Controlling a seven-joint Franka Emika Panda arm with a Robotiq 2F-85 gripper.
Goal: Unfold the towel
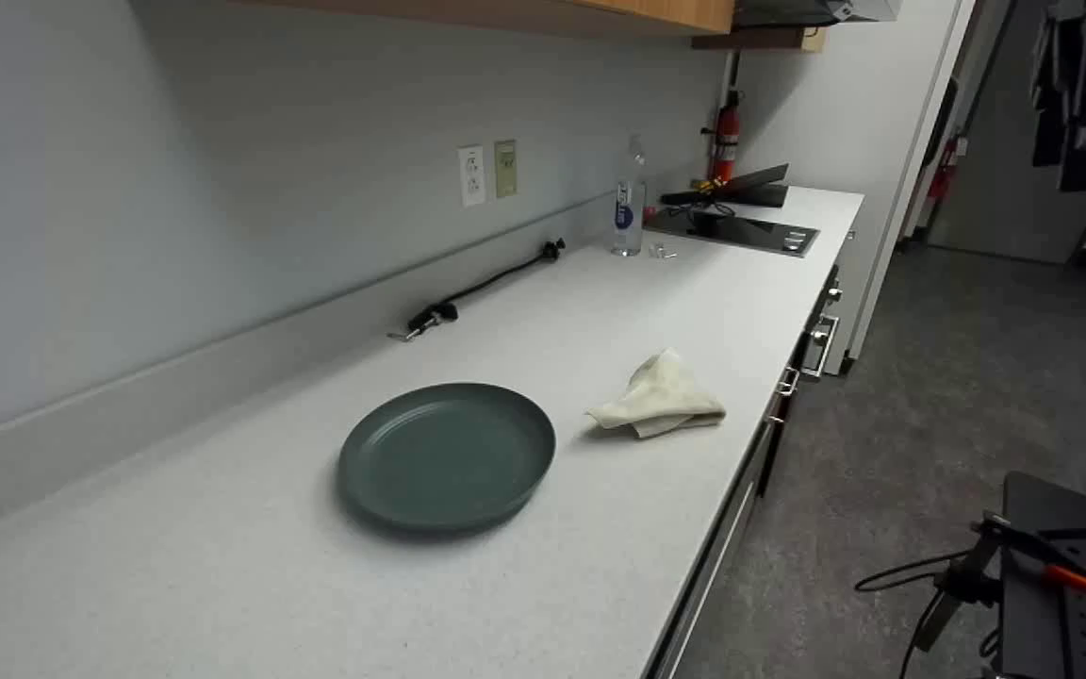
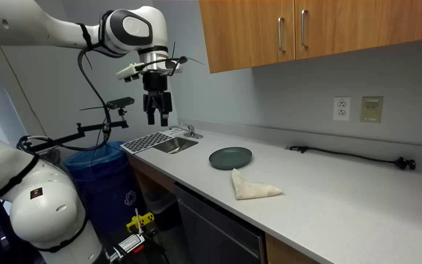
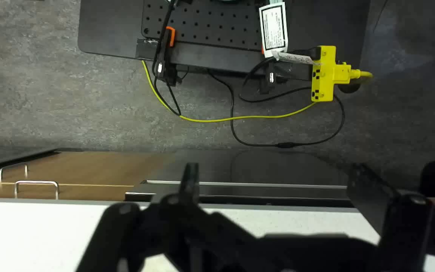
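Observation:
The towel, a cream cloth, lies bunched and folded over on the white counter beside the green plate. In an exterior view the towel point(image 1: 658, 401) rises to a peak, with layered edges at its front. Seen from elsewhere, the towel point(image 2: 249, 189) has an angled shape with one pointed corner towards the plate. My gripper point(image 2: 158, 121) hangs high, near the sink end and well away from the cloth, fingers pointing down. In the wrist view the gripper point(image 3: 278, 170) has its fingers wide apart and holds nothing; floor and the counter's front edge show between them.
The dark green plate point(image 1: 449, 462) sits flat next to the towel. A black cable point(image 2: 346, 154) runs along the back wall. A bottle point(image 1: 629, 219) and cooktop point(image 1: 732, 233) stand at one end, a sink point(image 2: 176, 145) at another. Wooden cabinets point(image 2: 247, 33) overhang the counter.

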